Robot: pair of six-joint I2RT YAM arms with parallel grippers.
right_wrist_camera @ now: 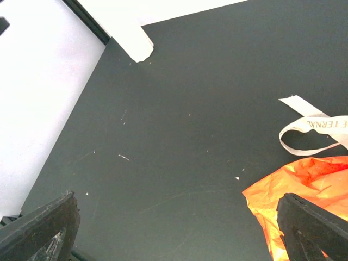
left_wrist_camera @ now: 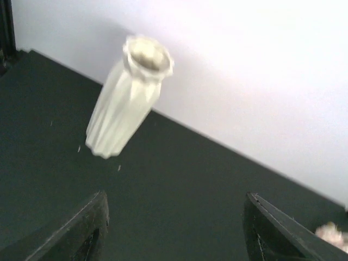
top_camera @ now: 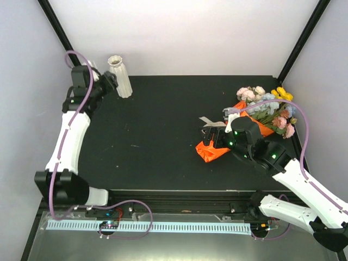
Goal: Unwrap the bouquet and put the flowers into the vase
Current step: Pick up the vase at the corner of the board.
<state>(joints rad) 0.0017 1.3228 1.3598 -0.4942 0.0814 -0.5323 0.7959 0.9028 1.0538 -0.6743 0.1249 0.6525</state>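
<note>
The off-white ribbed vase [top_camera: 120, 76] stands upright at the table's back left, and in the left wrist view the vase [left_wrist_camera: 128, 100] is ahead and to the left of the fingers. My left gripper [top_camera: 110, 82] [left_wrist_camera: 174, 231] is open just beside it, with nothing between the jaws. The bouquet lies at the right, its flowers [top_camera: 266, 106] partly on the orange paper [top_camera: 211, 151] [right_wrist_camera: 304, 182]. My right gripper [top_camera: 214, 139] [right_wrist_camera: 176, 234] hovers open over the paper's left end, one finger [right_wrist_camera: 312, 228] above its edge, holding nothing.
A cream ribbon [top_camera: 209, 120] [right_wrist_camera: 312, 128] lies loose on the dark tabletop [top_camera: 163, 119] just behind the paper. Black frame posts [top_camera: 57, 30] rise at the back corners. White walls enclose the table close behind and beside the vase.
</note>
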